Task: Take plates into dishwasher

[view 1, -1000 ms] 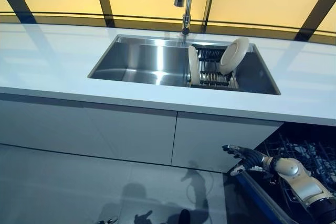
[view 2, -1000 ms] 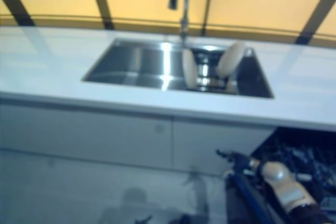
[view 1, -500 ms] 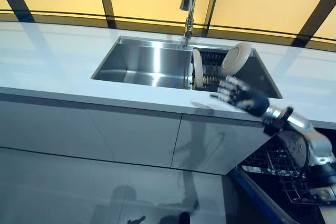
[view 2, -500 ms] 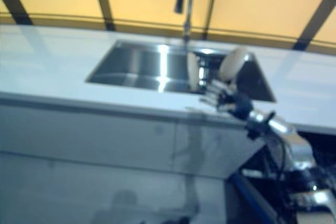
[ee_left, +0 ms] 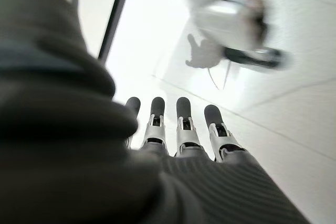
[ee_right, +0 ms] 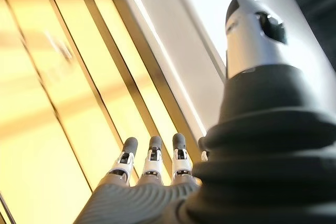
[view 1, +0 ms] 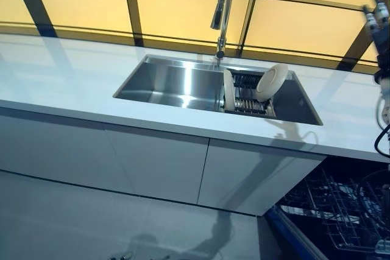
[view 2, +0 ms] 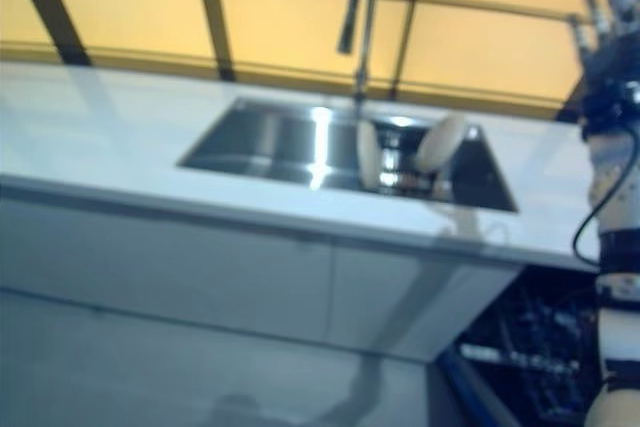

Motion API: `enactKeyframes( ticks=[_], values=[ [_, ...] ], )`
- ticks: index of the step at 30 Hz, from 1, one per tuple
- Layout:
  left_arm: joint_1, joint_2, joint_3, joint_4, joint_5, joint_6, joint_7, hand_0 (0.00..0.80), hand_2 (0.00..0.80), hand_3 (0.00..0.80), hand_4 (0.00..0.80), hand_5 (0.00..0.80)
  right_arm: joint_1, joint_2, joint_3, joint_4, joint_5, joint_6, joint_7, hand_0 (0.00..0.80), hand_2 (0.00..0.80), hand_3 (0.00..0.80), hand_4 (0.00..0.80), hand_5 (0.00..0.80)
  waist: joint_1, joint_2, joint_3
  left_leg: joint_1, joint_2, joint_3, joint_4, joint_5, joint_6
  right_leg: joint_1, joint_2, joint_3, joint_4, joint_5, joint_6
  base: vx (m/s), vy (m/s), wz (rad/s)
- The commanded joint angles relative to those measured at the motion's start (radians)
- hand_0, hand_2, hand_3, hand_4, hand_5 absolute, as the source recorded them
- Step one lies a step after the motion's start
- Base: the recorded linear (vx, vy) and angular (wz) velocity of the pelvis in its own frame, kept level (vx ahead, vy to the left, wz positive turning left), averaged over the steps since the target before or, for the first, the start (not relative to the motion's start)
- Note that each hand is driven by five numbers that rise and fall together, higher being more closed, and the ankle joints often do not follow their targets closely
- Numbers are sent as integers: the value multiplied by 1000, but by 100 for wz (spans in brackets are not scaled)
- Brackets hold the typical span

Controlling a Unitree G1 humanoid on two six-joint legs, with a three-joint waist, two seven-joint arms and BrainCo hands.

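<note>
Two white plates stand in a dark rack in the right half of the steel sink. One plate is upright and edge-on, the other plate leans back to its right. My right hand is raised high at the far right, well above the counter and apart from the plates, fingers straight and holding nothing. My left hand shows mainly in the left wrist view, fingers straight over the pale floor, empty.
A tall tap rises behind the sink. The white counter runs across, with white cabinet fronts below. At the lower right the dishwasher's wire rack is pulled out over its blue-edged door.
My right hand has risen from in front of the sink's plates to high at the far right. The head camera has shifted slightly. The plates have not moved.
</note>
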Motion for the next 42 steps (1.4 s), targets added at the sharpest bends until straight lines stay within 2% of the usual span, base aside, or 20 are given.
enactKeyframes(
  ticks=[1, 2, 4, 6, 9, 13, 19, 21, 22, 23, 24, 25, 27, 28, 29, 30, 32, 33, 38, 42],
  values=[
    [-13, 8, -42, 8, -45, -37, 8, 0, 0, 0, 0, 0, -164, -73, 86, 59, -53, -27, -123, 0, 0, 0, 0, 0, 11, -15, 11, 45, -54, -18, -507, 246, 15, 153, -25, 3, -30, -85, 76, 175, 201, -2],
    [-24, 6, -42, 11, -59, -44, 18, 0, 0, 0, 0, 0, -179, -74, 102, 70, -50, 12, -126, 0, 0, 0, 0, 0, 16, -20, 10, 54, -76, -71, -537, 243, 31, 169, -31, 19, -30, -99, 82, 194, 169, -3],
    [-52, 10, -42, 22, -52, -57, 22, 0, 0, 0, 0, 0, -183, -90, 128, 82, -52, 52, -110, 0, 0, 0, 0, 0, 3, -30, -2, 67, -69, -23, -542, 216, 46, 183, -44, 3, -14, -131, 86, 247, 150, -8],
    [-81, 28, -52, 43, -59, -64, 18, 0, 0, 0, 0, 0, -158, -94, 144, 105, -65, 79, -85, 0, 0, 0, 0, 0, 2, -45, -15, 86, -75, -39, -520, 187, 61, 178, -63, -4, 0, -132, 102, 261, 100, -6],
    [-114, 43, -49, 39, -58, -53, 17, 0, 0, 0, 0, 0, -112, -96, 143, 112, -120, 123, -33, 0, 0, 0, 0, 0, -2, -55, -32, 108, -64, -14, -531, 178, 71, 165, -73, -20, -5, -126, 104, 205, 34, -19],
    [-140, 57, -65, 13, -51, -23, 16, 0, 0, 0, 0, 0, -88, -103, 147, 112, -185, 169, 2, 0, 0, 0, 0, 0, 2, -64, -47, 84, -63, -15, -511, 165, 74, 153, -75, -16, -42, -105, 109, 142, -34, 13],
    [-141, 45, -80, 16, -27, -30, -12, 0, 0, 0, 0, 0, -119, -109, 189, 126, -189, 208, 19, 0, 0, 0, 0, 0, 9, -64, -54, 58, -71, -19, -465, 134, 77, 169, -89, -27, -63, -104, 118, 149, 41, 22],
    [-141, 51, -87, 12, -6, -31, -30, 0, 0, 0, 0, 0, -113, -107, 186, 134, -178, 236, 12, 0, 0, 0, 0, 0, 10, -63, -58, 66, -83, -22, -461, 121, 98, 171, -107, -40, 1, -114, 129, 209, 158, 10],
    [-142, 56, -91, 11, 9, -33, -37, 0, 0, 0, 0, 0, -108, -101, 183, 135, -169, 255, 8, 0, 0, 0, 0, 0, 7, -64, -57, 86, -93, -24, -480, 126, 112, 150, -128, -50, 85, -75, 144, 179, 200, 20],
    [-140, 59, -100, 11, 15, -39, -40, 0, 0, 0, 0, 0, -102, -92, 185, 132, -176, 261, -2, 0, 0, 0, 0, 0, 2, -58, -50, 114, -99, -21, -503, 133, 124, 92, -162, -51, 236, -18, 154, 156, 224, 21],
    [-136, 61, -110, 13, 25, -46, -42, 0, 0, 0, 0, 0, -93, -89, 190, 133, -181, 256, -15, 0, 0, 0, 0, 0, -5, -51, -38, 139, -104, -19, -523, 133, 134, 24, -179, -37, 378, 0, 158, 126, 199, 16],
    [-128, 63, -114, 11, 21, -46, -40, 0, 0, 0, 0, 0, -90, -81, 196, 144, -189, 241, -23, 0, 0, 0, 0, 0, -8, -44, -28, 165, -105, -11, -541, 139, 136, -18, -185, -24, 438, -3, 153, 114, 122, 7],
    [-123, 75, -110, 10, -30, -40, -13, 0, 0, 0, 0, 0, -99, -65, 207, 160, -240, 252, -27, 0, 0, 0, 0, 0, -16, -25, -16, 198, -85, -1, -583, 163, 123, -69, -149, 8, 351, -21, 145, 87, -8, -15],
    [-122, 78, -102, 9, -48, -36, -4, 0, 0, 0, 0, 0, -108, -63, 217, 165, -252, 263, -26, 0, 0, 0, 0, 0, -13, -16, -18, 203, -64, 10, -591, 170, 113, -51, -130, 7, 223, -23, 137, 47, -100, -31],
    [-124, 84, -87, 1, -59, -27, 0, 0, 0, 0, 0, 0, -129, -60, 236, 171, -255, 268, -41, 0, 0, 0, 0, 0, -8, -12, -16, 204, -51, 26, -594, 165, 107, -50, -115, 5, 107, 7, 145, 14, -187, -32],
    [-128, 91, -54, -20, -65, -10, 9, 0, 0, 0, 0, 0, -138, -55, 232, 169, -269, 258, -56, 0, 0, 0, 0, 0, -6, -16, -5, 197, -41, 44, -573, 131, 109, -73, -100, 27, 38, 32, 150, 12, -199, -38],
    [-130, 94, -39, -47, -94, 21, 50, 0, 0, 0, 0, 0, -124, -64, 216, 130, -260, 280, -106, 0, 0, 0, 0, 0, -6, -35, -9, 156, -42, 51, -512, 109, 107, -30, -80, 35, -38, 17, 152, 90, -259, -31],
    [-127, 84, -27, -56, -113, 26, 71, 0, 0, 0, 0, 0, -124, -74, 219, 130, -280, 305, -120, 0, 0, 0, 0, 0, -5, -41, -11, 146, -36, 54, -502, 115, 98, -12, -77, 31, -74, 25, 151, 120, -240, -11],
    [-103, 51, -22, -3, -83, -12, 46, 0, 0, 0, 0, 0, -179, -124, 260, 226, -247, 320, -76, 0, 0, 0, 0, 0, 0, -54, -36, 193, -21, 50, -589, 142, 74, 56, -65, 16, -180, 40, 151, 155, -134, 4],
    [-73, 51, -21, -8, -63, -13, 19, 0, 0, 0, 0, 0, -188, -141, 268, 237, -253, 355, -76, 0, 0, 0, 0, 0, 0, -42, -53, 224, -17, 50, -657, 161, 63, 77, -64, -5, -202, 34, 154, 158, -82, -1]
  ],
)
